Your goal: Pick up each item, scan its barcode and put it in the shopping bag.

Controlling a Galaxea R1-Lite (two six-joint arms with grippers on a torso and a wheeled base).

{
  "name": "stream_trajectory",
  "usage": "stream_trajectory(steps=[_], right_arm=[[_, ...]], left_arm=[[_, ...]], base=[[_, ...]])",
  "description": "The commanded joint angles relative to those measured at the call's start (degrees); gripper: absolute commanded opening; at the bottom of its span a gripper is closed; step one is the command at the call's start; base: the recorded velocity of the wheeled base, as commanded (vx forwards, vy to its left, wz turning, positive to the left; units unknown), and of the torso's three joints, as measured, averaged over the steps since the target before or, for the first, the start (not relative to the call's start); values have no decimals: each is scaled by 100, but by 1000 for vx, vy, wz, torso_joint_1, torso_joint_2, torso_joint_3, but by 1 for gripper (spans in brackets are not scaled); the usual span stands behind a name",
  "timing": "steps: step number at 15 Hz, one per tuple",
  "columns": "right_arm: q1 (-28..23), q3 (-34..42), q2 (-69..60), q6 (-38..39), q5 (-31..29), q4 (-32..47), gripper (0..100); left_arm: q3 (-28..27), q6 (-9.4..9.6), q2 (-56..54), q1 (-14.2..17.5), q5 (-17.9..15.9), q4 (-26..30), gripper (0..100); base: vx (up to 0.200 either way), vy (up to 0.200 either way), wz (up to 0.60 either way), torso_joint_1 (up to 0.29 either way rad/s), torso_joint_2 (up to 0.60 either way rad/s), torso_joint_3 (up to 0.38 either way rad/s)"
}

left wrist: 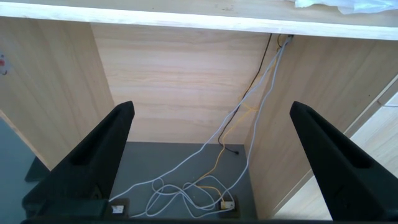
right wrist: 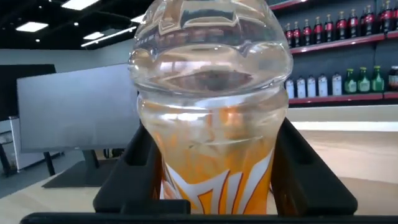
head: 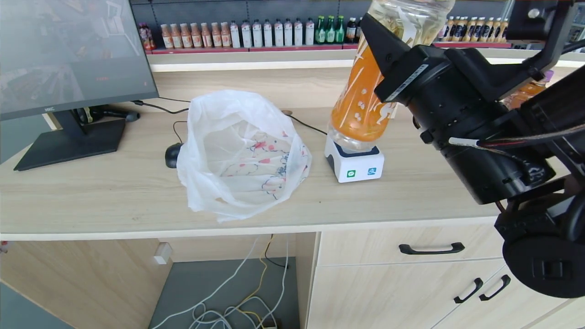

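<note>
In the head view the right claw (head: 381, 50) grips a clear ribbed plastic bottle (head: 361, 96) of orange drink, tilted. Its lower end is just above the white boxy scanner (head: 354, 167) and its upper end is cut off. The thin crumpled shopping bag (head: 242, 151) stands open to the claw's left. In the left wrist view the left claw (left wrist: 211, 162) hangs released below the counter (left wrist: 186, 18), above loose cables (left wrist: 193, 193). In the right wrist view the black fingers (right wrist: 137, 162) press both sides of the bottle.

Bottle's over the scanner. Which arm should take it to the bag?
Right. Its tool is shut on the bottle above the scanner, and the shopping bag sits just beside that. The left tool hangs open below the counter, facing the cables, holding nothing.
</note>
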Motion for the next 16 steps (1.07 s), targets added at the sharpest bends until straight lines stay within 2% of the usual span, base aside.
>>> stream_trajectory(steps=[1, 4, 7, 11, 16], right_arm=[[-24, 249, 153, -222, 0, -63, 0], [-86, 838, 92, -591, 229, -247, 0], [-402, 891, 92, -609, 255, -274, 0], [-472, 1181, -23, -292, 238, -344, 0], [-595, 1295, -163, -266, 255, -362, 0]], left_arm=[[0, 0, -2, 1, 6, -4, 100], [0, -18, -2, 1, 6, -4, 100], [0, -18, -2, 1, -2, -4, 100], [0, -18, -2, 1, 6, -4, 100], [0, -27, -2, 1, 6, -4, 100]], base=[[0, 0, 0, 0, 0, 0], [0, 0, 0, 0, 0, 0], [0, 0, 0, 0, 0, 0], [0, 0, 0, 0, 0, 0], [0, 200, 0, 2, 3, 4]])
